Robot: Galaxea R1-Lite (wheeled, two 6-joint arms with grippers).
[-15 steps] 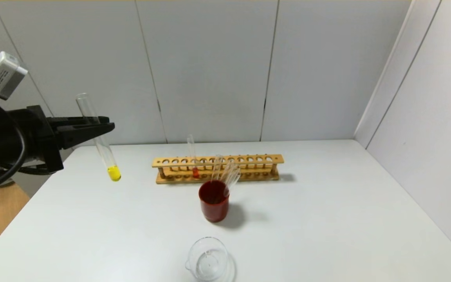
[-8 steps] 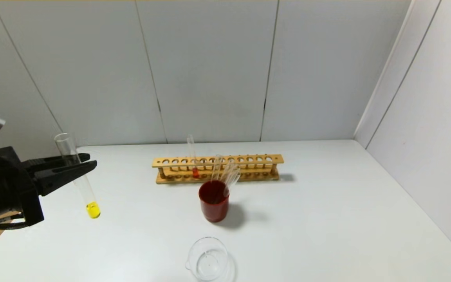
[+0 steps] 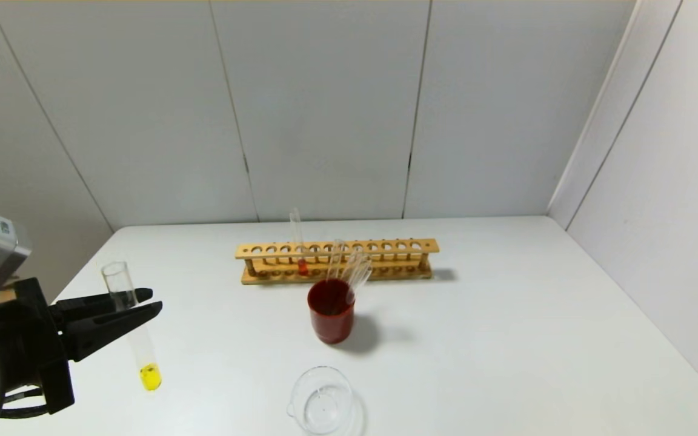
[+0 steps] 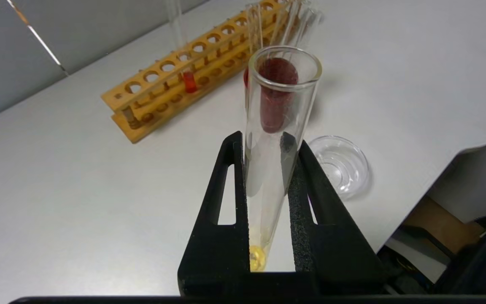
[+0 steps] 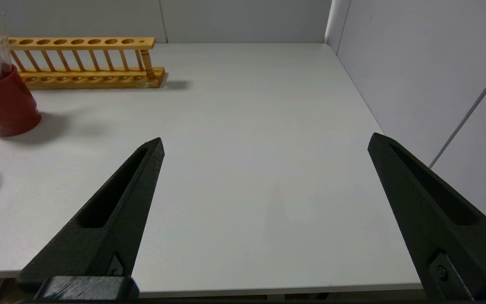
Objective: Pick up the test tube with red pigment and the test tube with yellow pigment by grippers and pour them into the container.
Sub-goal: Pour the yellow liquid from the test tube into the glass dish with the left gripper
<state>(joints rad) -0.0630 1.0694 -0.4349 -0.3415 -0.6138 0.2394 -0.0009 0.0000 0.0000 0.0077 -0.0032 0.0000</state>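
My left gripper (image 3: 143,306) is shut on the test tube with yellow pigment (image 3: 143,357), holding it near upright above the table's front left. The same tube (image 4: 276,126) shows between the fingers in the left wrist view, with the yellow liquid at its base. The test tube with red pigment (image 3: 298,245) stands in the wooden rack (image 3: 385,247) at the back; it also shows in the left wrist view (image 4: 186,63). The container (image 3: 322,401), a low clear glass dish, sits at the front centre and is well right of the held tube. My right gripper (image 5: 266,143) is open and empty over the table's right front.
A dark-red cup (image 3: 331,312) with several clear empty tubes stands between the rack and the dish. Grey walls close the back and right side. The table's front edge is close to the dish, and the left edge lies under my left arm.
My left gripper has come down and toward the front with the yellow tube, from high above the table's left side to still well above its front left. The right arm has not moved.
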